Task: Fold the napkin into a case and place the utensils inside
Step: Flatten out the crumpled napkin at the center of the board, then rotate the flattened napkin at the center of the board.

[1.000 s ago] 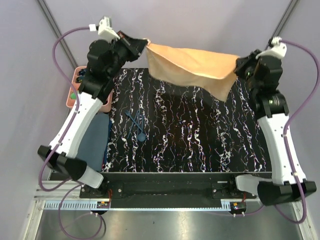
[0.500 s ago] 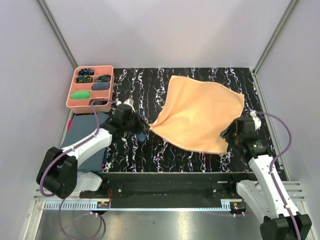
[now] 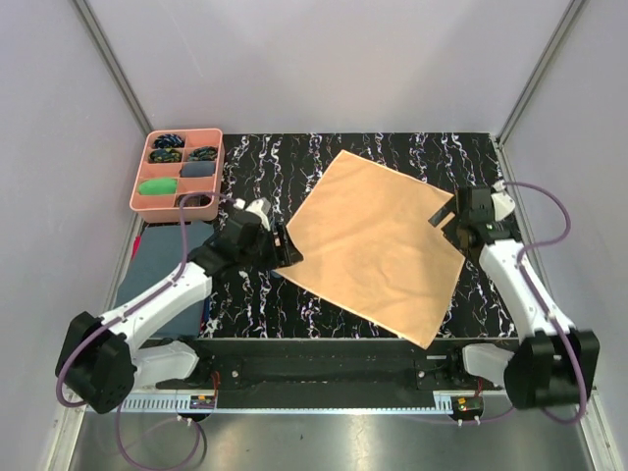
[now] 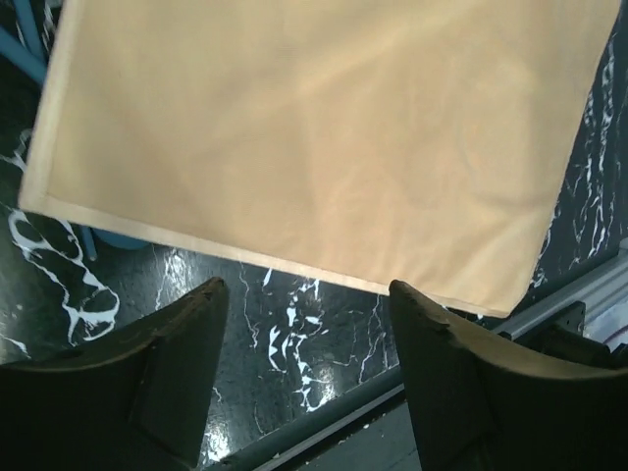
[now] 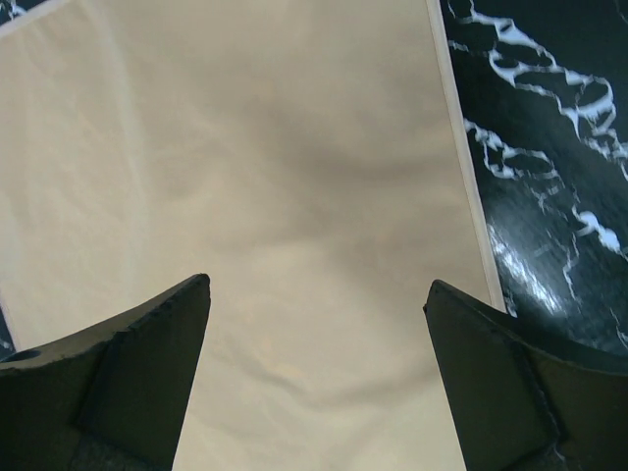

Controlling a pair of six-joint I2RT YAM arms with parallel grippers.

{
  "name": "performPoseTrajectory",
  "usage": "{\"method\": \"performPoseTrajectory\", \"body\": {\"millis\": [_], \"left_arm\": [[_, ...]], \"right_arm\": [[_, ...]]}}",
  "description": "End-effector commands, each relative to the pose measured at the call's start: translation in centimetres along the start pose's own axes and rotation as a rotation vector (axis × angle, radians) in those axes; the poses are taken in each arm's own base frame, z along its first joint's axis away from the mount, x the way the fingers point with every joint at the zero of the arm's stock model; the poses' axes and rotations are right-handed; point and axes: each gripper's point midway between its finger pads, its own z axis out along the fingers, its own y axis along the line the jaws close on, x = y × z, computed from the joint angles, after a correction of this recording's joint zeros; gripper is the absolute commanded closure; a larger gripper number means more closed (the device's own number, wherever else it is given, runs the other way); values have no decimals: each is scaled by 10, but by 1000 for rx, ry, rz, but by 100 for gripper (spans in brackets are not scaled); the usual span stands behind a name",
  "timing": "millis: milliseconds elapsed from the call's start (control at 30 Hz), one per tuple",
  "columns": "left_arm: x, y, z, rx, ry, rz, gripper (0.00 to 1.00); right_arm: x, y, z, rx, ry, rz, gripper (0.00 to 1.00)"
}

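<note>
1. Top external view showed the napkin [image 3: 378,245] spread flat in one layer on the table [image 3: 392,152], turned cornerwise, so no case existed yet.
2. Just outside the napkin's hem, the left fingers [image 3: 286,247] stood apart and empty. The cloth lay ahead of their tips, not between them.
3. Over the opposite corner, the right fingers [image 3: 444,214] were likewise spread and empty, with cloth below the gap and the hem running beside one finger.
4. Beside the left fingers, the utensils [image 4: 116,238] showed in the left wrist view as blue bits partly under the hem. I could not tell how many there were.
5. One risk, as I judged it: lifting that side could drag or flick the utensils, or fold them in as a lump, because they sat under the cloth.
6. Another risk: the corner nearest the arms reached the table's edge, so a tug on the slick cloth could slide it off.
7. A shallow pinch might also slip and skew the fold.
</note>
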Motion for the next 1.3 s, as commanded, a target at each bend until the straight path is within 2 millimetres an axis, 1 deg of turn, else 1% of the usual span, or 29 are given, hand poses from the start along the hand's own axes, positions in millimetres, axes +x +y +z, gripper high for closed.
{"method": "performPoseTrajectory", "body": {"millis": [0,33,67,100,133,167,200,233,267,300,333,367,400,433,467,533,567,633,767,833,867,900,1000,1033,1067,1133,1167,1233,1267], "left_arm": [[-63,-33,-12,24,-169,89,30],[-71,-50,-12,73,-164,86,31],[-76,-59,-6,95,-156,81,33],[-70,-63,10,113,-97,67,37],[-76,-75,14,142,-95,70,38],[-78,-81,22,157,-95,69,39],[-73,-77,39,136,-67,64,39],[-72,-86,46,149,-63,80,40],[-70,-87,54,140,-52,86,40],[-68,-84,71,113,-33,90,41],[-63,-85,79,102,-18,96,42],[-53,-75,94,64,11,92,42],[-51,-74,102,47,14,93,42],[-43,-77,108,46,33,107,42],[-31,-68,121,16,74,111,42],[-23,-71,131,5,96,134,42],[-14,-62,139,-34,127,135,41],[-11,-59,144,-56,142,134,41],[10,-47,160,-92,209,84,38],[21,-55,164,-77,244,71,38],[27,-56,168,-80,255,68,38],[32,-63,169,-72,261,81,38],[44,-78,176,-46,297,82,38],[50,-79,181,-48,321,75,38],[48,-90,182,-22,323,71,38],[52,-98,184,-14,334,87,38],[44,-104,184,-11,310,100,38],[33,-107,176,-26,281,118,37],[25,-107,173,-34,253,152,37]], "right_arm": [[-43,21,33,26,-94,-18,0],[-43,25,48,43,-76,-23,0],[-46,28,55,47,-72,-27,0],[-44,23,71,93,-53,-28,0],[-51,29,75,91,-59,-22,0],[-51,30,82,99,-47,-27,0],[-44,25,97,131,-17,-34,0],[-48,28,102,134,-18,-29,0],[-46,28,107,144,-7,-31,0],[-39,24,118,166,15,-37,0],[-47,17,125,188,11,-18,0],[-46,15,129,198,16,-19,0],[-39,11,139,221,39,-28,0],[-40,11,143,226,42,-29,0],[-37,9,147,234,54,-33,0],[-32,6,158,254,74,-44,0],[-30,4,163,263,82,-53,0],[-28,2,173,277,95,-62,0],[-30,3,192,272,130,-97,0],[-32,9,206,253,150,-130,0],[-22,9,217,250,192,-138,0],[-34,21,222,219,180,-135,0],[-40,37,240,182,212,-152,0],[-40,42,243,166,229,-175,0],[-43,55,251,123,241,-181,0],[-47,61,254,107,262,-227,0],[-57,67,258,106,239,-235,0],[-65,68,252,115,230,-258,0],[-77,69,242,127,196,-259,0]]}}
